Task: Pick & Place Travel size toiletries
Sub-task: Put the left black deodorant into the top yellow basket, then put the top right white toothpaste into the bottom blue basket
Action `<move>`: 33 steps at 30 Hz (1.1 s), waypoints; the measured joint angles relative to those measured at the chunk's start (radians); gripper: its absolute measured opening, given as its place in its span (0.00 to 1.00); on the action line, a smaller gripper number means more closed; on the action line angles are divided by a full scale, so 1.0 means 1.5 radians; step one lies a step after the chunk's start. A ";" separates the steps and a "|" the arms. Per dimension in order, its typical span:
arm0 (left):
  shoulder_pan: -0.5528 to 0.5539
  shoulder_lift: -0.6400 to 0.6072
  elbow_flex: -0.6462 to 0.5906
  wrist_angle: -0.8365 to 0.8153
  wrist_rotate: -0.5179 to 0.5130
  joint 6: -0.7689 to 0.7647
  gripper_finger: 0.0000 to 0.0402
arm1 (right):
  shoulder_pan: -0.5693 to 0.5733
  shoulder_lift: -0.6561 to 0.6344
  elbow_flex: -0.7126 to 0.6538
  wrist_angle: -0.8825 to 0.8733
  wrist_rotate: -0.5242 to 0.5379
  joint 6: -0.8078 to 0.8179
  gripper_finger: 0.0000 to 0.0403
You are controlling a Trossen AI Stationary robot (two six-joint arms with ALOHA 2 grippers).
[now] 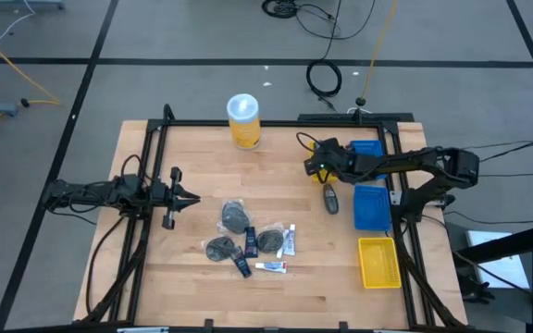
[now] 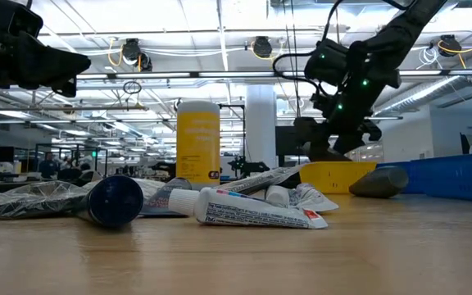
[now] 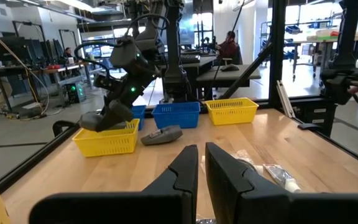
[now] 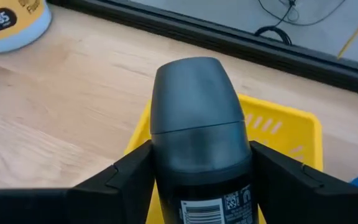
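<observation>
1. Deodorant stick [image 4: 199, 143] gripped between right gripper's [image 4: 197, 171] fingers, cap forward, hung over yellow tray [image 4: 284, 134] below the jaws, probably for dropping in.
2. Grey oval piece [image 1: 329, 199] lying just beside those jaws.
3. Left gripper [image 3: 201, 165] nearly closed, empty; toiletry pile [image 1: 253, 242] ahead of it.

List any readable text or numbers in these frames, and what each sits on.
"85": on the yellow canister's label, partly cut off by the picture's edge.
Barcode and small print on the grey deodorant stick held in the right pincer: too small to read.
White toothpaste tube print: blurred, unreadable.
</observation>
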 joint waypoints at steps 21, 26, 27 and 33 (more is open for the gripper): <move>0.000 0.000 0.000 0.000 0.000 0.000 0.08 | 0.000 0.021 -0.011 -0.023 -0.020 0.046 0.58; 0.000 0.000 0.000 0.000 0.000 0.000 0.08 | 0.000 0.021 -0.011 -0.020 -0.035 0.043 0.58; 0.000 0.000 0.000 0.000 0.000 0.000 0.08 | 0.000 0.021 -0.011 -0.021 -0.035 0.043 0.58; 0.000 0.000 0.000 0.000 0.000 0.000 0.08 | 0.001 0.021 -0.011 -0.020 -0.026 0.022 0.58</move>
